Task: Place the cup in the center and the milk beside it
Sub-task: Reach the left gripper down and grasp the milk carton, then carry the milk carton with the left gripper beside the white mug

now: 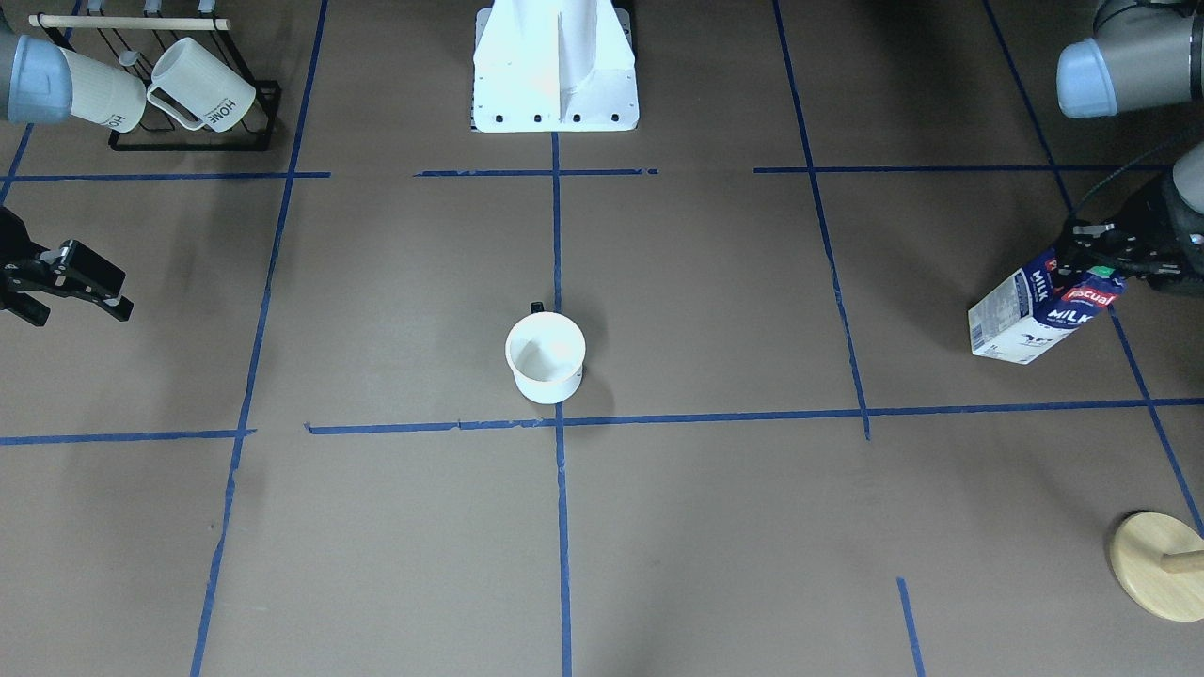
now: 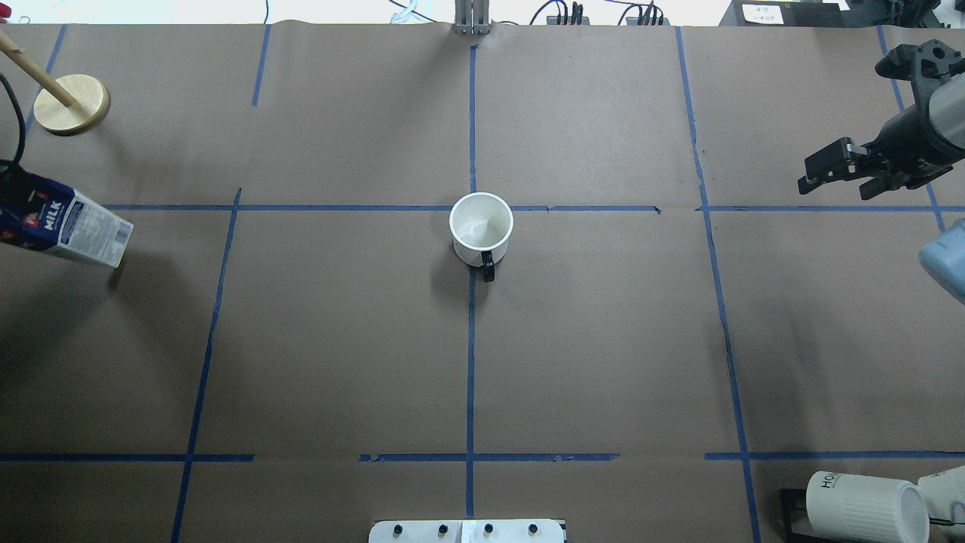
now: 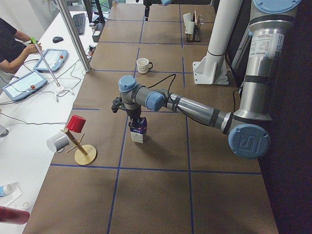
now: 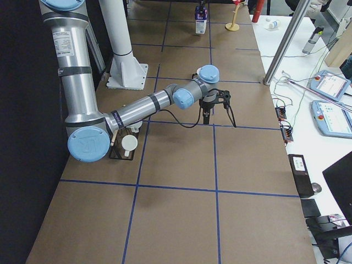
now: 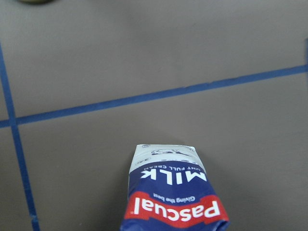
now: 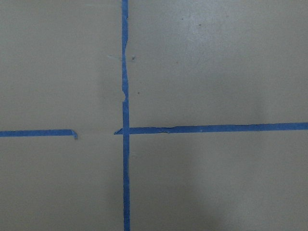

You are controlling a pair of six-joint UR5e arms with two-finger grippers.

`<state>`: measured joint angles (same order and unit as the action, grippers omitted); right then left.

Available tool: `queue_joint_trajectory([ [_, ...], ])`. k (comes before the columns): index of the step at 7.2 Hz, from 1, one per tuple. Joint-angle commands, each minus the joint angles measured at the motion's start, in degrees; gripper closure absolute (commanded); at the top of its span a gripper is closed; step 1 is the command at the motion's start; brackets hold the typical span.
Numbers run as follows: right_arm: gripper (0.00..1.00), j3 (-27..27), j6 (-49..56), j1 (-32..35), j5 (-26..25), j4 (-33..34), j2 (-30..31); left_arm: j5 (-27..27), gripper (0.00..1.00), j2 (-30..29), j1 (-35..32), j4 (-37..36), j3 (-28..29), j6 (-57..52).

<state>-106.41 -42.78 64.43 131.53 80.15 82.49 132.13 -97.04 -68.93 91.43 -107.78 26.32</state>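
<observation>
The white cup [image 1: 546,357] stands upright right by the center tape crossing [image 1: 559,423], on the robot's side of it, its dark handle toward the robot; it also shows in the overhead view [image 2: 481,226]. The blue and white milk carton [image 1: 1044,306] is far out on the robot's left side. My left gripper [image 1: 1091,259] is shut on its gable top. The carton also shows in the overhead view [image 2: 68,222] and the left wrist view [image 5: 175,197]. Its base is clear of the surface. My right gripper [image 1: 80,315] is open and empty at the opposite side [image 2: 837,185].
A black rack with ribbed "HOME" mugs [image 1: 188,94] stands near the robot's right side. A round wooden stand [image 1: 1157,564] sits at the far left corner, beyond the carton. The white robot base [image 1: 555,75] is at the table's near middle edge.
</observation>
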Motion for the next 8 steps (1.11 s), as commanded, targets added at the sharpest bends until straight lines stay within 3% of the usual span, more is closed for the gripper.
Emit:
queue_joint_trajectory([
  [1, 0.00, -0.3, 0.2, 0.1, 0.1, 0.0, 0.4, -0.2, 0.96, -9.1, 6.9, -1.1, -4.6, 20.9],
  [2, 0.00, -0.6, 0.2, 0.1, 0.1, 0.0, 0.5, -0.6, 0.95, -17.8, 17.2, -6.6, -3.5, 32.1],
  [3, 0.00, -0.6, 0.2, 0.1, 0.1, 0.0, 0.5, -5.9, 0.95, -27.7, 21.3, -12.2, 0.9, 34.8],
  [5, 0.00, -1.0, 0.2, 0.1, 0.1, 0.0, 1.0, -8.4, 0.94, -41.2, 26.8, -12.4, 14.7, 37.9],
  [6, 0.00, -1.1, 0.2, 0.1, 0.0, -0.1, 1.2, -11.9, 0.94, -43.5, 27.4, -12.1, 18.1, 37.8],
  [8, 0.00, -1.1, 0.2, 0.1, 0.0, 0.0, 1.2, -12.5, 0.94, -43.9, 27.9, -11.5, 19.6, 37.5],
])
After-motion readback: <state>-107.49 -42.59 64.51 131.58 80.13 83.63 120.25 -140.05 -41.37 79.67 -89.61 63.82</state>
